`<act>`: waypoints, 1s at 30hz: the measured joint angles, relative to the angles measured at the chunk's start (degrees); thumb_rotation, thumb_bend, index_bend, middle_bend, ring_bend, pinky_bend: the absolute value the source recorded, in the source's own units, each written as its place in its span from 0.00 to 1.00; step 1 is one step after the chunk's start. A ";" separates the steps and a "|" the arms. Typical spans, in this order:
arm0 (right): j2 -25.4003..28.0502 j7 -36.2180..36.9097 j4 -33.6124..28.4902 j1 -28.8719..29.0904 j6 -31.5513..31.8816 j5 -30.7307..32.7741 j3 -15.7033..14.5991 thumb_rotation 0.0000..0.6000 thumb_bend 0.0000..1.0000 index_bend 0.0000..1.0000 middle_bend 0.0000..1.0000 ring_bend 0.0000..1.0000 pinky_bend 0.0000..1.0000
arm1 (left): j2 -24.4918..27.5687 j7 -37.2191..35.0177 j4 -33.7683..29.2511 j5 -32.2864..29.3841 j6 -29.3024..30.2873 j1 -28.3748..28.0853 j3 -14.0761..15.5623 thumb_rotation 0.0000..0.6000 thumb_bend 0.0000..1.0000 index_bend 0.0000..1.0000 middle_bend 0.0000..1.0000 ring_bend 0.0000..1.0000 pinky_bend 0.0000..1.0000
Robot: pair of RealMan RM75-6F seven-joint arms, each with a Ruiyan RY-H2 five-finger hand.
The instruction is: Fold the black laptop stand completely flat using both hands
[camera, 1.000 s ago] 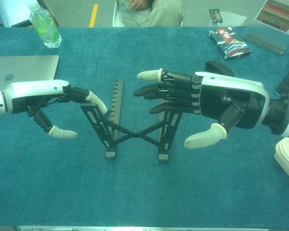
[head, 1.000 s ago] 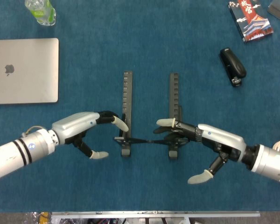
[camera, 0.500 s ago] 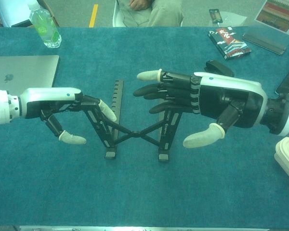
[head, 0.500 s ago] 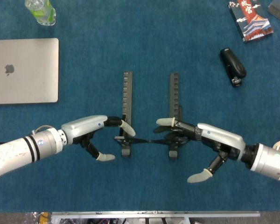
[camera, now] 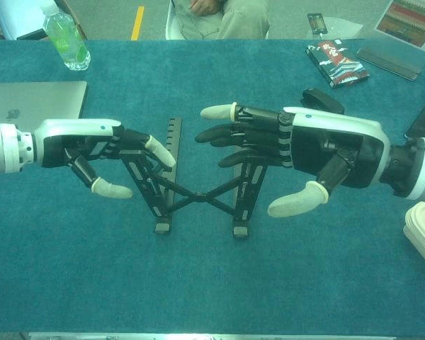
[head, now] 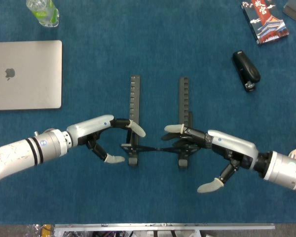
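The black laptop stand (head: 134, 98) sits mid-table, unfolded, with its two notched rails lying apart and crossed links (camera: 197, 196) between two raised struts. My left hand (head: 101, 133) comes in from the left. Its fingers (camera: 159, 150) reach over the top of the left strut while the thumb hangs apart, lower left. My right hand (head: 222, 145) comes in from the right with its fingers (camera: 230, 134) stretched flat against the top of the right strut and the thumb spread away below. Neither hand closes around the stand.
A closed silver laptop (head: 24, 74) lies at the left and a green bottle (head: 43, 11) stands behind it. A black stapler (head: 246, 70) and a printed box (head: 264, 20) lie at the far right. A white object (camera: 423, 230) sits at the right edge.
My left hand has moved right, and its fingers have gone from beside the left strut to over its top. The right hand and the stand have hardly shifted.
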 measured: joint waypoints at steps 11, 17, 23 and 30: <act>-0.07 -0.86 -0.22 0.12 0.04 0.28 -0.07 0.96 0.05 0.00 0.12 0.00 0.10 | -1.19 -14.85 5.03 1.80 6.02 -1.67 2.53 1.00 0.26 0.19 0.18 0.09 0.12; -0.02 -1.31 -0.35 0.11 -0.02 0.61 -0.04 0.96 0.06 0.00 0.12 0.00 0.10 | -3.53 -22.74 8.23 3.10 8.43 -2.86 4.52 1.00 0.26 0.19 0.18 0.09 0.14; -0.15 -1.36 -0.40 0.14 0.00 0.54 -0.07 0.97 0.05 0.00 0.12 0.00 0.10 | -5.79 -27.11 10.24 3.60 8.57 -4.47 6.60 1.00 0.26 0.18 0.18 0.09 0.14; 0.18 -1.46 -0.84 0.15 0.31 -0.09 -0.53 0.97 0.05 0.00 0.12 0.00 0.10 | -7.28 -28.74 11.14 3.16 8.31 -5.25 8.24 1.00 0.26 0.18 0.19 0.09 0.14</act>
